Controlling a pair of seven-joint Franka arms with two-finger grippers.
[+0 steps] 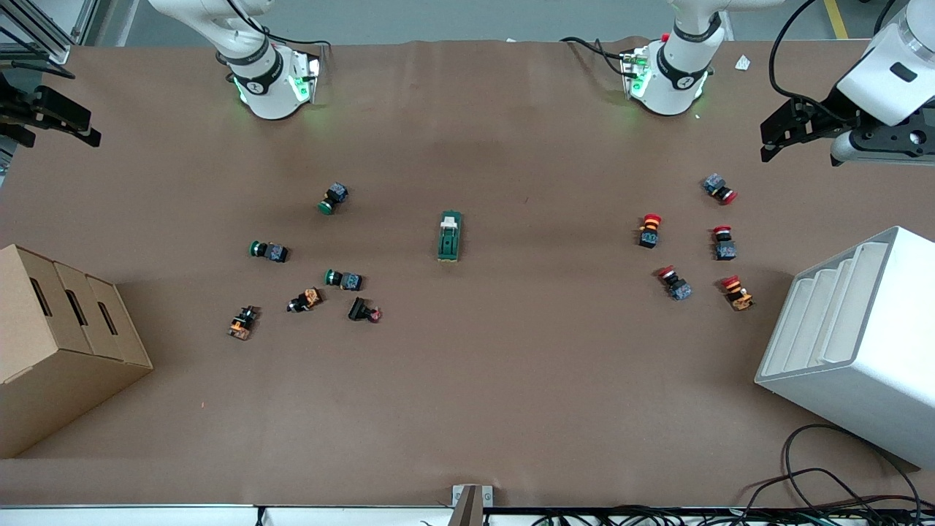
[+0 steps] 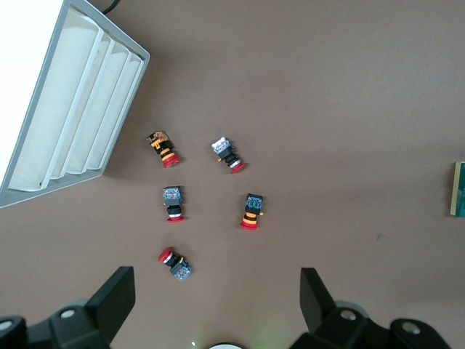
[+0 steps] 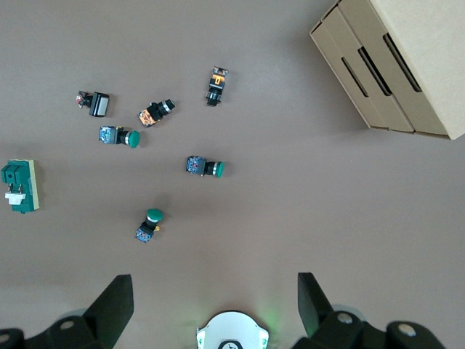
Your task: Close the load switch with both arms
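Brown paper covers the whole table (image 1: pixel 467 409). Near the middle of it lies the load switch (image 1: pixel 450 236), a small long dark-green block with a white lever piece at the end toward the robots' bases. It lies flat and nothing touches it. It also shows at the edge of the right wrist view (image 3: pixel 19 186), and only a thin slice of it shows in the left wrist view (image 2: pixel 459 189).

Toward the right arm's end of the table lie six small push-buttons. Three have round green caps (image 1: pixel 326 207), two have orange bodies (image 1: pixel 305 299), and one is black (image 1: pixel 361 310). They are all well apart from the load switch. A tan cardboard box (image 1: pixel 58 343) with slots in its top sits at that end too, nearer to the front camera than the buttons.

Toward the left arm's end lie five push-buttons with round red caps (image 1: pixel 650 219), spread out a little. A white and grey plastic tray with ribs (image 1: pixel 847 329) stands tilted beside them, nearer to the front camera.

Both arms wait, high up at the table's two ends. The left gripper (image 1: pixel 780 135) hangs over the table edge near the red buttons; its black fingers (image 2: pixel 116 294) are spread wide with nothing between them. The right gripper (image 1: pixel 69 120) hangs over the table's edge at the right arm's end. Its black fingers (image 3: pixel 115 298) are spread wide too and carry nothing.
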